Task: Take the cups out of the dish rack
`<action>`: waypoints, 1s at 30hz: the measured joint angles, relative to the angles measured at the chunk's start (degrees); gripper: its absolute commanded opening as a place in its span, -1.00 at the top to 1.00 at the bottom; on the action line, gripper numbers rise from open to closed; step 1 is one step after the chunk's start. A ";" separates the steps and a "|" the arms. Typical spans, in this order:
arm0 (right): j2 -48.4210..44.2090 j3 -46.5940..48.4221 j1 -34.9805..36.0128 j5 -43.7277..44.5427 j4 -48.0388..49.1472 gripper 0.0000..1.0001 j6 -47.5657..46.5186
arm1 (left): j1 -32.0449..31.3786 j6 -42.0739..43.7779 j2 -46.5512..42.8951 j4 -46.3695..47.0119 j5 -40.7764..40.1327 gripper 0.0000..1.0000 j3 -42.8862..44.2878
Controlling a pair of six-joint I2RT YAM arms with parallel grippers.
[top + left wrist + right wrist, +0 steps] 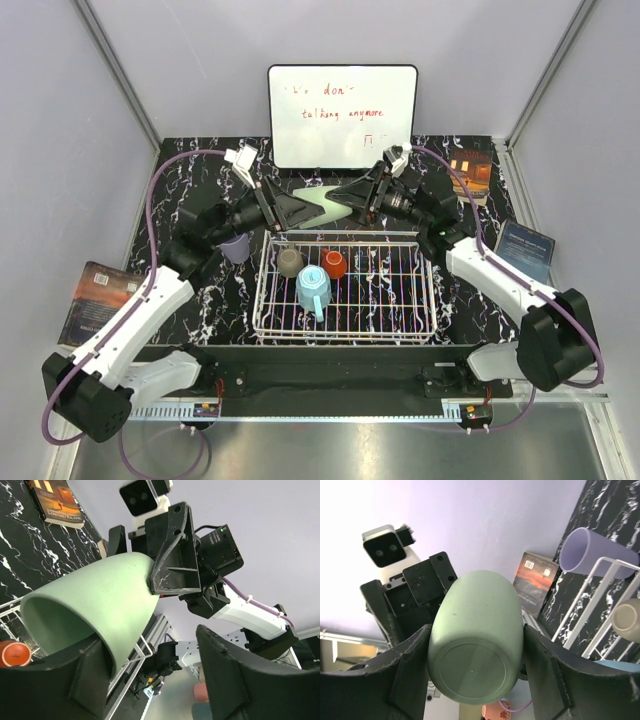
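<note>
Upper centre, above rack (345,337): green tumbler (322,205) gripped in right jaws, left jaws spread wide at its mouth. Lavender tumbler (234,246) out on counter (222,302); grey cup (290,262), red cup (334,264), blue mug (313,288) to go.

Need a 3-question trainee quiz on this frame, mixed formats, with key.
1. How many cups sit inside the dish rack?
2. True or false: the lavender tumbler is inside the rack.
3. Which gripper clamps the sage-green tumbler at its base? A) left gripper B) right gripper

Key:
1. Three: grey-brown cup, red-orange cup, light blue mug.
2. False: the lavender tumbler is outside, to its left.
3. B.
</note>
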 measured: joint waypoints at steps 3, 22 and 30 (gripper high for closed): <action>1.75 0.11 -0.02 -2.05 3.74 1.00 2.32 | -0.70 -0.26 1.05 1.22 0.22 0.03 -0.33; -3.28 7.43 0.00 1.11 -15.82 -0.99 -9.20 | -2.27 6.78 1.38 -9.68 -3.80 1.00 6.19; -9.88 22.34 0.04 21.94 -44.76 -0.99 -26.64 | -1.03 16.31 2.51 -30.77 -21.16 1.00 17.88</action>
